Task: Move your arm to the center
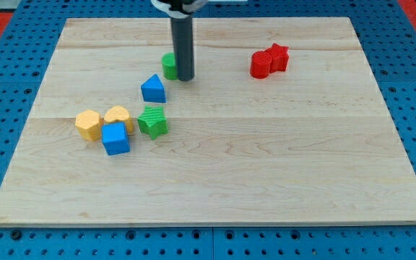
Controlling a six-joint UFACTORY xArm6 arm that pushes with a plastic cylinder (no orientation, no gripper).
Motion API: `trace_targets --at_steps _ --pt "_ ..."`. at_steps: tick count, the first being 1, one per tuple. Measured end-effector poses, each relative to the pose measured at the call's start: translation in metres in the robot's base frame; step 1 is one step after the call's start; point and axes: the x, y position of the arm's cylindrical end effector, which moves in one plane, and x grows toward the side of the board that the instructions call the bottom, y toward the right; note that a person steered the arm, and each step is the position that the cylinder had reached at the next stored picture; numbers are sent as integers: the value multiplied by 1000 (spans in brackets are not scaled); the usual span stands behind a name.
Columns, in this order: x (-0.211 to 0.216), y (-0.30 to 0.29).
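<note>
My tip (185, 77) is the lower end of a dark rod that comes down from the view's top. It stands on the wooden board (266, 159), in the upper middle, a little left of centre. A green round block (169, 66) sits just left of the rod, touching or nearly touching it and partly hidden by it. A blue house-shaped block (153, 89) lies below and left of the tip.
A green star-like block (153, 121), a blue cube (115, 138), a yellow heart block (118, 115) and a yellow hexagon block (88, 124) cluster at the left. Two red blocks (269, 61) touch at the upper right. Blue pegboard surrounds the board.
</note>
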Motion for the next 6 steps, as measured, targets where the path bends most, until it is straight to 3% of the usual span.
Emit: trace_targets --at_steps 3,4,6 --pt "-68 -80" --pt "-61 -90" --pt "28 33"
